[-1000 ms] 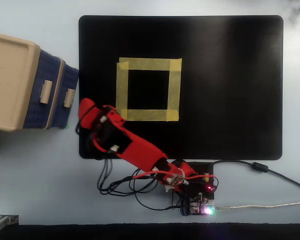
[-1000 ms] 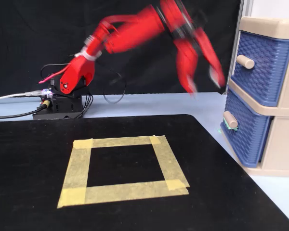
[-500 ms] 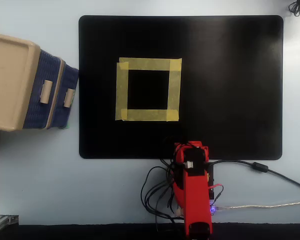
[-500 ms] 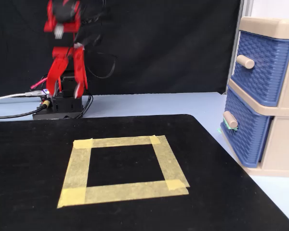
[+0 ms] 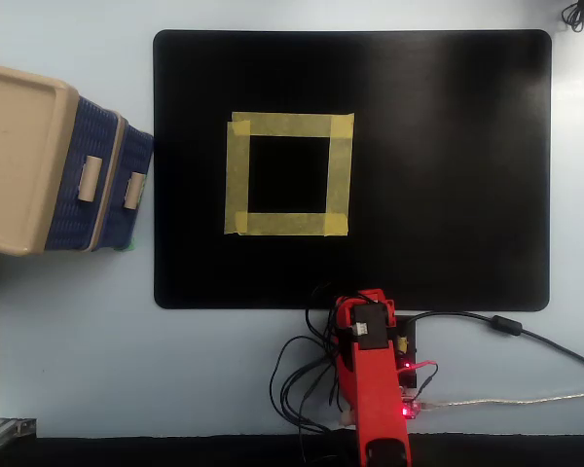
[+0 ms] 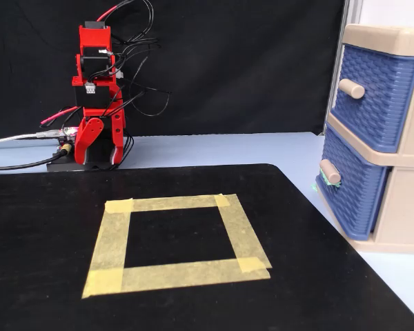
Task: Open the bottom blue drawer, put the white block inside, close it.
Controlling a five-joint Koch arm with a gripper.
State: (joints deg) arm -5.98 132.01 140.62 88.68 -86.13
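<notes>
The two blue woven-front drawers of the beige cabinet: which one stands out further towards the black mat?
The bottom blue drawer; its front sits forward of the upper blue drawer, plain in the overhead view.

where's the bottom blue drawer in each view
Overhead view: the bottom blue drawer is at the left edge, the cabinet front nearest the black mat.
Fixed view: the drawer is at the right edge, lower of the two, shut.
Shared landmark: the yellow tape square on the mat.

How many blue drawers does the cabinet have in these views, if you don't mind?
2. The upper blue drawer sits under the beige top; the bottom blue drawer is below it. Both look closed. None seems hidden.
</notes>
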